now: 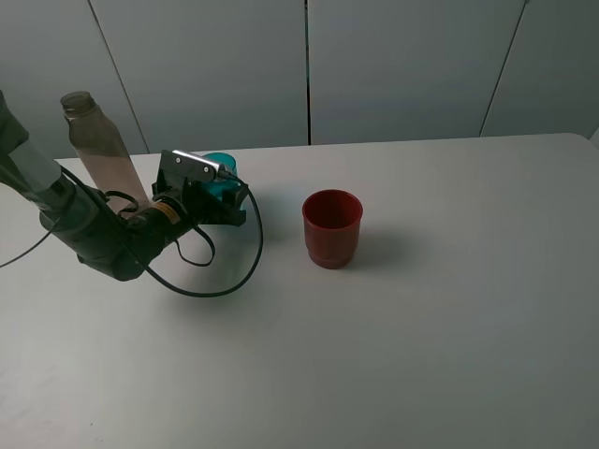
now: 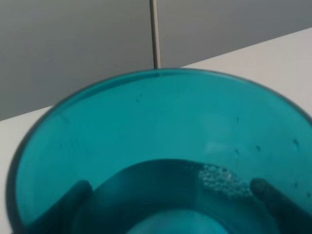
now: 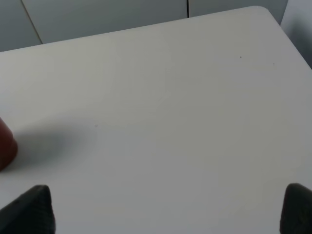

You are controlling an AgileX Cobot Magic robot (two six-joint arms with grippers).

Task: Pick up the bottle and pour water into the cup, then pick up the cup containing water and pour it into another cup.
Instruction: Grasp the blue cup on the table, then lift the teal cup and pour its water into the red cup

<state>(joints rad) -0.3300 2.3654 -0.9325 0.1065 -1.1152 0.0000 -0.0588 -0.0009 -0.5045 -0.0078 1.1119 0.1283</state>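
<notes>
The teal cup [image 1: 221, 174] sits at the left of the table, between the jaws of my left gripper [image 1: 223, 194]. In the left wrist view the cup [image 2: 156, 122] fills the frame, holding a little water with bubbles [image 2: 222, 179]. Both fingertips [image 2: 73, 195] of the left gripper [image 2: 168, 195] show dark through its walls, pressed on either side. I cannot tell whether the cup is off the table. The bottle [image 1: 101, 150] stands upright just behind the left arm. The red cup [image 1: 331, 227] stands upright at mid-table. My right gripper [image 3: 165, 214] is open and empty over bare table.
A black cable [image 1: 220, 281] loops from the left arm onto the table between the teal and red cups. The red cup's edge [image 3: 5, 144] shows in the right wrist view. The table's far edge [image 1: 421, 140] meets a grey panelled wall.
</notes>
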